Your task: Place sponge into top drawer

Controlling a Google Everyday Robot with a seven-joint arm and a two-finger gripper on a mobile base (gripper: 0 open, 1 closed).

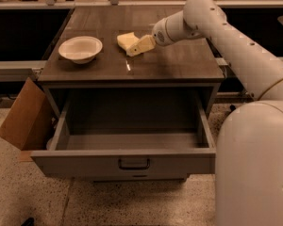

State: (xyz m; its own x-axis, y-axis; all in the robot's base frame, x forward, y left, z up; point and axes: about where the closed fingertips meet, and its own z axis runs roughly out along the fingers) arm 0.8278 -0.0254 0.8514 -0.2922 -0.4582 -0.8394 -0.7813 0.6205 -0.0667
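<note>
Yellow sponge point(125, 40) just beside pincer point(134, 50)

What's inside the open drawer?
Nothing shows inside the drawer, just its bare grey floor. Its front hides the nearest strip. The sponge is on the tabletop above, with the tool at it.

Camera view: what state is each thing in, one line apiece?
top drawer: pulled open, no sponge inside.
sponge: lying on the cabinet top, at the gripper's tip.
gripper: low over the cabinet top, against the sponge.
bowl: upright, left of the sponge.
cardboard box: tilted beside the cabinet's left.
</note>
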